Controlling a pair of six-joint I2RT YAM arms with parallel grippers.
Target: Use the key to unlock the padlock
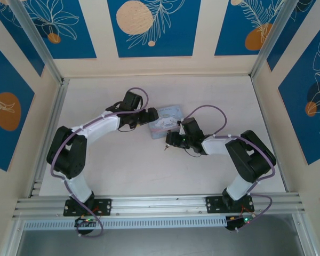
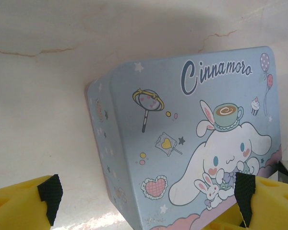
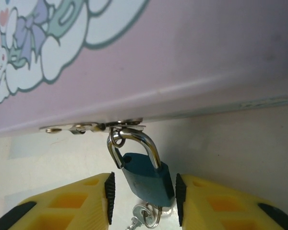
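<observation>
Right gripper [image 3: 144, 199] around padlock [image 3: 147, 179] (under tin [image 3: 192, 52])

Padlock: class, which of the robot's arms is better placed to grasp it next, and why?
Right. The right gripper brackets the padlock hanging from the clasp of the tin, with a gap on one side. The left gripper stands open by the tin's other end, away from the lock.

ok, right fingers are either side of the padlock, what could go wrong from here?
1. The padlock hangs tilted from the hasp between the right gripper's pads, with a gap on one side: an uneven squeeze may swing it out.
2. The key ring dangles just below it and could get pinched or snagged.
3. The left gripper is open and the tin unclamped: it may slide if pushed.
</observation>
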